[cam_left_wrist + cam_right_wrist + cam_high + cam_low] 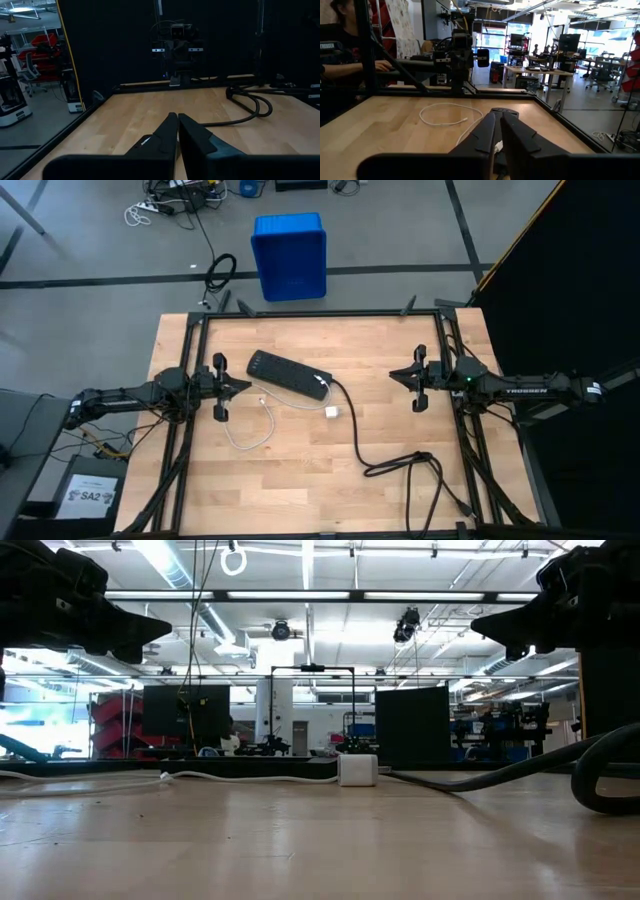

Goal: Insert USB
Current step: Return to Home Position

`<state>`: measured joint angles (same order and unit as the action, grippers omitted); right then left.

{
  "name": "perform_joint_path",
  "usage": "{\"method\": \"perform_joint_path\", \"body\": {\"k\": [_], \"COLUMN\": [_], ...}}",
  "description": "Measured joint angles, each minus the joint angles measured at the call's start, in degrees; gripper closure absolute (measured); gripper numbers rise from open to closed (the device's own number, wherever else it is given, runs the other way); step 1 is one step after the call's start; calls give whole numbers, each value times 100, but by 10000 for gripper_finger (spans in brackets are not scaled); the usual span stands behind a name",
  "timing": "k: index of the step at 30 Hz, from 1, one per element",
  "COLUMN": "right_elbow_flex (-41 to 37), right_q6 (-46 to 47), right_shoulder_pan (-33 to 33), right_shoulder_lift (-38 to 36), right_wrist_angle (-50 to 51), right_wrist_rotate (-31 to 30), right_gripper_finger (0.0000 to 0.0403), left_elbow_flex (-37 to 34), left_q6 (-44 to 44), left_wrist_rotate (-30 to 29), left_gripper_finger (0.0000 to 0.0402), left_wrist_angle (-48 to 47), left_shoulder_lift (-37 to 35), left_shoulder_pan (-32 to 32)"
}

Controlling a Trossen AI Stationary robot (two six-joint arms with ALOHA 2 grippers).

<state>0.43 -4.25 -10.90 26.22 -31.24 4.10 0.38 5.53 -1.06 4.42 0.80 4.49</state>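
The thin white USB cable point(250, 432) lies slack in a loop on the wooden table, and it also shows in the right wrist view point(441, 114). Its small white charger cube point(331, 412) rests on the table by the near end of the black power strip point(288, 374), and stands at mid-table in the low view point(357, 770). My left gripper point(247, 386) hovers shut above the table's left side, left of the strip. My right gripper point(392, 375) hovers shut over the right side. Both wrist views show shut fingers, left point(177, 118) and right point(498, 114).
A thick black cord point(400, 465) runs from the power strip and coils toward the table's near right corner point(250, 102). A black frame rail point(320, 313) borders the table. A blue bin point(290, 255) stands on the floor beyond the far edge. A person point(340, 50) sits behind the left side.
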Motion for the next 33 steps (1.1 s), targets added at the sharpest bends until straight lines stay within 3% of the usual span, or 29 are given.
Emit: {"method": "perform_joint_path", "body": {"k": [17, 33], "right_elbow_flex": [0, 0], "right_q6": [0, 0], "right_shoulder_pan": [0, 1], "right_shoulder_lift": [0, 0], "right_wrist_angle": [0, -1], "right_wrist_rotate": [0, 0], "right_gripper_finger": [402, 385], "left_elbow_flex": [0, 0], "left_q6": [-1, -2], "left_wrist_rotate": [2, 2], "left_gripper_finger": [401, 401], "left_wrist_angle": [-2, 0], "left_shoulder_lift": [0, 0], "left_shoulder_pan": [2, 0]}}
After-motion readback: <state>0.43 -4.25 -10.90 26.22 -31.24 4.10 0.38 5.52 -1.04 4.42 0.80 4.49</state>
